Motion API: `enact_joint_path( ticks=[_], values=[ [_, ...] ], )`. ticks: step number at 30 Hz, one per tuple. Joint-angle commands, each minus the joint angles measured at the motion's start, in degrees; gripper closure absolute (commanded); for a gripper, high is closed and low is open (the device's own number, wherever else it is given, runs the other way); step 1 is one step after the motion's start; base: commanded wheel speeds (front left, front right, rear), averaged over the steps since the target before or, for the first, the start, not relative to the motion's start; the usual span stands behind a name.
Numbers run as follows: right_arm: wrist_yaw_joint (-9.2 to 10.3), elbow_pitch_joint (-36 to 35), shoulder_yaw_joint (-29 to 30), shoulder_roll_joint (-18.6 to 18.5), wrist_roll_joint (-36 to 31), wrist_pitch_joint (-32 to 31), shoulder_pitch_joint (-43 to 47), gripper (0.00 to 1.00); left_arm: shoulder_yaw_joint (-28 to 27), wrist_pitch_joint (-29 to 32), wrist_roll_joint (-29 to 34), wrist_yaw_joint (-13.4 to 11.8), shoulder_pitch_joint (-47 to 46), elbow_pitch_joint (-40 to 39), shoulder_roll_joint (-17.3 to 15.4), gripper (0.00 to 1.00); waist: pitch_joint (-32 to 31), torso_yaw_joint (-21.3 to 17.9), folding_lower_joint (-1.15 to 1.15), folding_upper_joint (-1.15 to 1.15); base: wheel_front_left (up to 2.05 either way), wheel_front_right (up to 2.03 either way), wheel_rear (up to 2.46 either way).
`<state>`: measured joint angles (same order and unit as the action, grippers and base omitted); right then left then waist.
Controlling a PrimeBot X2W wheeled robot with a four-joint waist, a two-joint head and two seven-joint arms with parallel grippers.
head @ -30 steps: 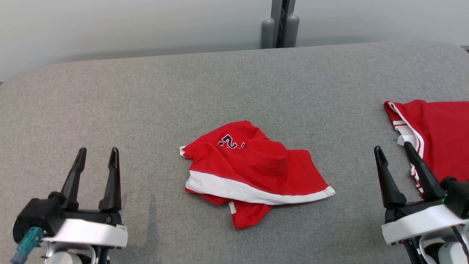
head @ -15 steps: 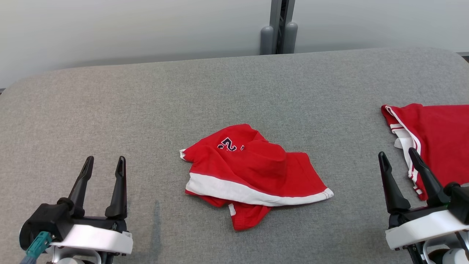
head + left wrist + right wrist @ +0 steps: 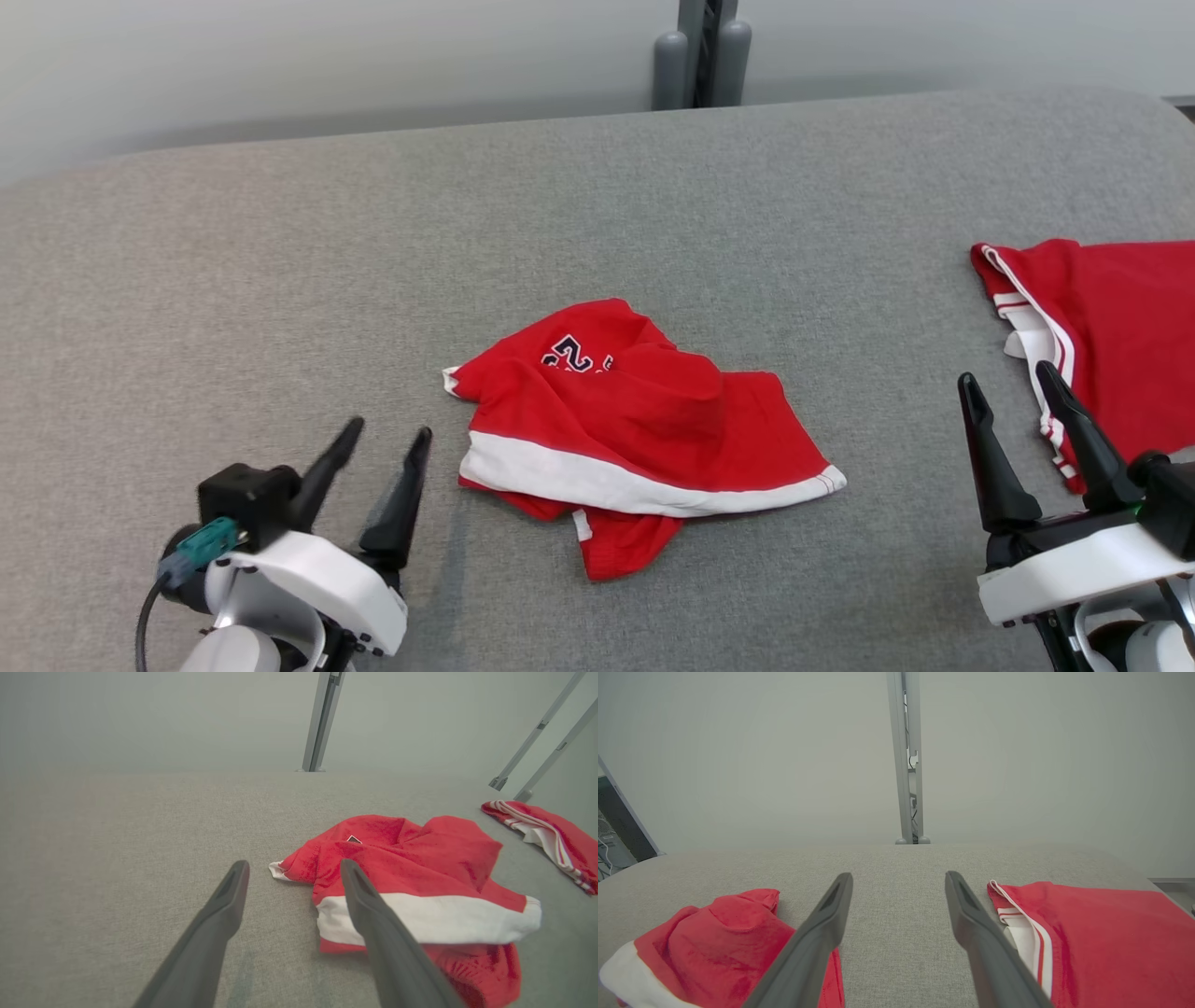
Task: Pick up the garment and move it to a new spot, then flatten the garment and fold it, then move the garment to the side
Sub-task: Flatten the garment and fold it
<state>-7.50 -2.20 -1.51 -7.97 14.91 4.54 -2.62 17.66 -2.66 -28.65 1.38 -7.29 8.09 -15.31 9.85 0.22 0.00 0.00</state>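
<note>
Since the garment (image 3: pixel 635 429) sits as a crumpled red heap in the middle of the grey padded table (image 3: pixel 280 280), no step of the task reads as done. It is not lifted, flattened, folded or set aside.

A white band (image 3: pixel 597 481) runs across the garment's near side, a dark number print (image 3: pixel 569 355) shows near the far edge, and a red flap sticks out underneath toward the robot. Layers are bunched over each other.

The left gripper (image 3: pixel 389 429) is low at the near left with its jaws spread and nothing between them. Its fingers are angled toward the heap's left edge, just beside it. The head view shows a strip of bare table between them, so no contact. In the left wrist view one finger overlaps the white band, which looks like line of sight only.

The right gripper (image 3: pixel 1004 375) is at the near right, jaws wide and empty, well apart from the heap. It is near a second red garment (image 3: pixel 1120 317) with white stripes at the table's right edge. That one lies flatter, so I judge it is not the current target, but I can't be sure.

Judged stage: the approach for the first pick, left arm leading. All steps remain: grasp, carry to a new spot, spread flat, fold, shift to the side.
</note>
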Motion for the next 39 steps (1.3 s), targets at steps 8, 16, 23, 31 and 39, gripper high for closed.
enact_joint_path(
  ticks=[8,16,23,31,39],
  values=[
    [0.02,0.4,-0.1,0.1,0.7,0.0,-1.1,0.0,3.3,7.6,-6.1,4.8,-4.6,7.0,0.2,0.0,2.7,-2.2,0.0,0.0,0.0,0.0,0.0],
    [0.02,1.5,-0.3,-0.2,0.9,-0.2,-1.2,0.0,5.2,10.0,-9.0,5.7,-6.9,9.0,-0.8,1.0,3.6,-3.1,0.0,0.0,0.0,0.0,0.0],
    [0.02,5.9,-6.4,-2.3,0.2,-2.3,-1.9,0.0,6.4,9.5,-9.9,6.1,-8.0,8.8,-1.6,1.0,4.6,-2.9,0.0,0.0,0.0,0.0,0.0],
    [0.02,15.8,-16.7,-3.3,3.4,-2.1,-6.6,0.0,7.8,8.8,-9.9,6.1,-9.9,8.4,-1.5,1.0,6.1,-1.1,0.0,0.0,0.0,0.0,0.0],
    [0.03,21.5,-20.8,-4.4,7.6,-2.0,-9.9,1.0,8.2,7.1,-9.5,6.0,-10.9,7.8,-1.6,1.0,7.0,-0.1,0.0,0.0,0.0,0.0,0.0]
  ],
)
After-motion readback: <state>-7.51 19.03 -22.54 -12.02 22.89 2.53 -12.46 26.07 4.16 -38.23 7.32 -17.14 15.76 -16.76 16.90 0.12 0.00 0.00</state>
